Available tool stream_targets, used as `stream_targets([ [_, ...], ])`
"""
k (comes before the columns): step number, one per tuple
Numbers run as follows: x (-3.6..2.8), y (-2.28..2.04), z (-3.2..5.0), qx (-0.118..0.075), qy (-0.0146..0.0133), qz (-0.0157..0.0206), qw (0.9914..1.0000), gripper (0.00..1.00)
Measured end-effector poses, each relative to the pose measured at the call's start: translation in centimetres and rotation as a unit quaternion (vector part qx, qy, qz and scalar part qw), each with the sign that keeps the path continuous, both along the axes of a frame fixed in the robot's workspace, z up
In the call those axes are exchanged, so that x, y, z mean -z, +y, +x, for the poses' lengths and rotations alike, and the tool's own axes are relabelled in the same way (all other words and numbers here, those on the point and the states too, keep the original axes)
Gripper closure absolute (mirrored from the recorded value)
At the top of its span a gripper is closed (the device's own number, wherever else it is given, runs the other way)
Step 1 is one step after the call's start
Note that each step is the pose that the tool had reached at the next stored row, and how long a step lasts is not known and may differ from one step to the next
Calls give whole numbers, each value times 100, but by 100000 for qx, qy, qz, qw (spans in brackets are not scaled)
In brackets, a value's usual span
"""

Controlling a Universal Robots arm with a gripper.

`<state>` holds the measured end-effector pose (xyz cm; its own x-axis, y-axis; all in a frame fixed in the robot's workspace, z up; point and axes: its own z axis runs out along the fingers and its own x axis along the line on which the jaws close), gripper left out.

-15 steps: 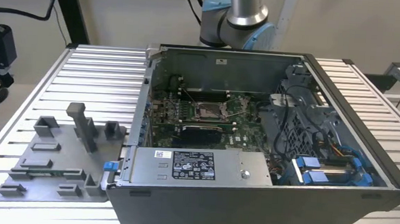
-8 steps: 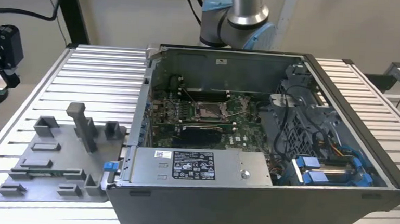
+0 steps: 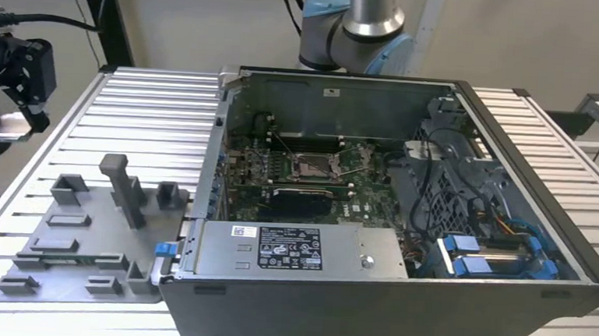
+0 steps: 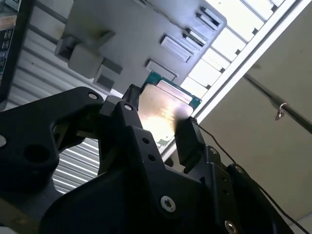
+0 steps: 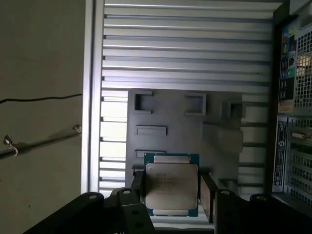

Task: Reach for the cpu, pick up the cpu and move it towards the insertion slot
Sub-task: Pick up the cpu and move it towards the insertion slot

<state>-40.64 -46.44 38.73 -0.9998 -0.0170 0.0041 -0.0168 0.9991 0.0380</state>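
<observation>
Now the tool (image 3: 11,119) holds the cpu (image 5: 171,185) clamped.
In the exterior view it hangs at nine o'clock from the insertion slot (image 3: 310,165), well apart. In both wrist views, black fingers (image 4: 187,136) pinch the cpu's opposite edges, with the grey fixture plate (image 5: 168,116) behind it.

Just one silvery green-edged square cpu (image 5: 171,187). One open dark metal case (image 3: 374,313), one silver-framed socket (image 3: 310,166) inside it, one grey plastic plate (image 3: 108,240) beside it.

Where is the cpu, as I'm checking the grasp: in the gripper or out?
In the gripper: both wrist views show the cpu between its black fingers, clear of the grey fixture plate.
</observation>
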Motion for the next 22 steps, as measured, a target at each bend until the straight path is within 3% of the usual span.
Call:
stream_targets([
  [22,0,0,663,0,9,4,100000,100],
])
